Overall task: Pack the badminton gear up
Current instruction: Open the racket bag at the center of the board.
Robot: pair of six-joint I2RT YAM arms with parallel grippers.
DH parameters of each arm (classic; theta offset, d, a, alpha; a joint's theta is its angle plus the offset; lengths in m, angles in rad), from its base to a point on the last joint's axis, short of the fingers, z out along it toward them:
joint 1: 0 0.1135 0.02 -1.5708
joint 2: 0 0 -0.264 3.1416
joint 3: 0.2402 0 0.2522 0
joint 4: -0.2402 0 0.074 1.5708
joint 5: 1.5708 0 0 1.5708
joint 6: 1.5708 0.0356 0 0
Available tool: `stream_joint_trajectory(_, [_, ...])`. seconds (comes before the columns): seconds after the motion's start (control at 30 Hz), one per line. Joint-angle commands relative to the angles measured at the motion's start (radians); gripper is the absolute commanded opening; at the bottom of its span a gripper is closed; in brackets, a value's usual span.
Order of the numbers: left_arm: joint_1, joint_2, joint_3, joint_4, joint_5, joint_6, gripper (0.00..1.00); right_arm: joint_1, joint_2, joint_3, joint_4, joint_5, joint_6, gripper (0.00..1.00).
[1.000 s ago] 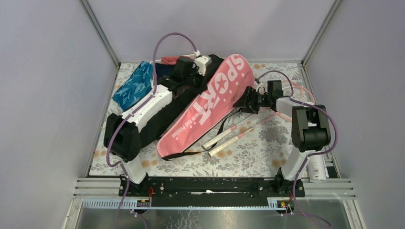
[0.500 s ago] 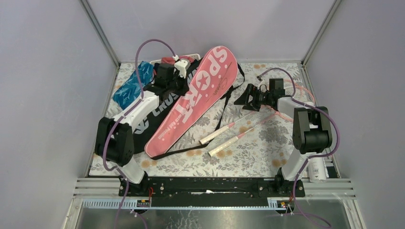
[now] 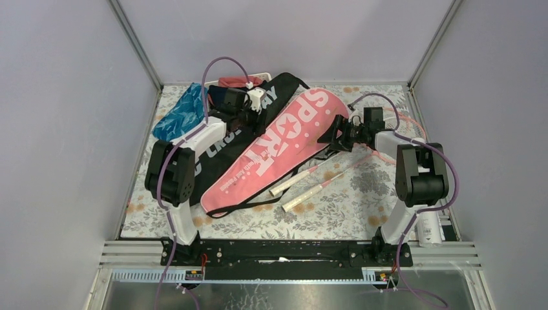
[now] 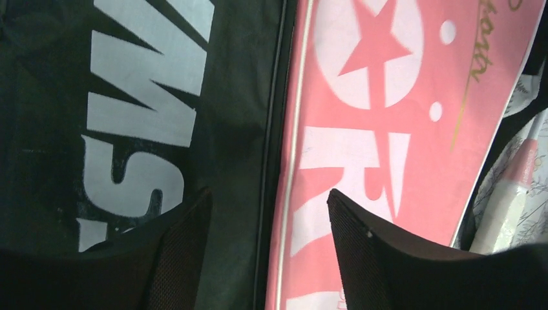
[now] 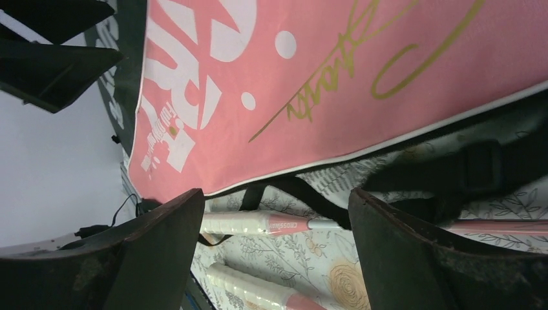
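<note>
From above, the pink bag (image 3: 271,152) lies slantwise across the flowered worktop (image 3: 349,213), its left edge overlapping the black bag (image 3: 216,152). Two rackets (image 3: 292,183) lie side by side just right of the pink bag, handles toward the arms. The white tube (image 3: 429,230) sits well apart, down by the right arm's base. The left gripper (image 3: 254,120) hangs over the join of the two bags, and the right gripper (image 3: 323,137) is over the pink bag's right edge. Nothing looks packed yet, and a wide swing of that right arm could well nudge the tube off the edge.

Over to the left wrist: the fingers (image 4: 184,248) stand apart with nothing between them, straddling the seam where black meets pink. If they close here they could pinch both bags at once, so a lift would drag the pair together.

Now the right wrist: its fingers (image 5: 161,252) are spread wide and empty over the pink bag's rim. A black strap (image 5: 478,169) snakes right across the racket shafts below. That's the trap, I'd say. Go for a racket and the strap may come along, or tug the bag and the strap may sweep both rackets askew.
</note>
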Motion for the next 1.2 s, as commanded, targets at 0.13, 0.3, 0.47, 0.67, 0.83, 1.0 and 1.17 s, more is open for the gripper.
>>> stream_joint_trajectory(0.13, [-0.026, 0.082, 0.110, -0.042, 0.114, 0.049, 0.77, 0.016, 0.092, 0.069, -0.026, 0.106, 0.007, 0.87])
stream_joint_trajectory(0.3, [-0.065, 0.131, 0.168, -0.081, 0.129, 0.078, 0.79, 0.032, 0.141, 0.104, -0.079, 0.150, 0.000, 0.85])
stream_joint_trajectory(0.47, [-0.109, 0.203, 0.224, -0.092, 0.108, 0.112, 0.80, 0.044, 0.156, 0.105, -0.103, 0.200, -0.010, 0.84])
stream_joint_trajectory(0.67, [-0.114, 0.314, 0.341, -0.150, 0.036, 0.075, 0.91, 0.053, 0.164, 0.106, -0.118, 0.255, -0.024, 0.82])
stream_joint_trajectory(0.83, [-0.114, 0.344, 0.349, -0.127, -0.046, 0.070, 0.98, 0.058, 0.173, 0.115, -0.128, 0.285, -0.031, 0.79])
stream_joint_trajectory(1.0, [-0.114, 0.377, 0.370, -0.131, -0.056, 0.075, 0.98, 0.062, 0.185, 0.120, -0.133, 0.306, -0.033, 0.74])
stream_joint_trajectory(1.17, [-0.114, 0.414, 0.388, -0.158, -0.036, 0.076, 0.98, 0.064, 0.196, 0.127, -0.138, 0.316, -0.040, 0.67])
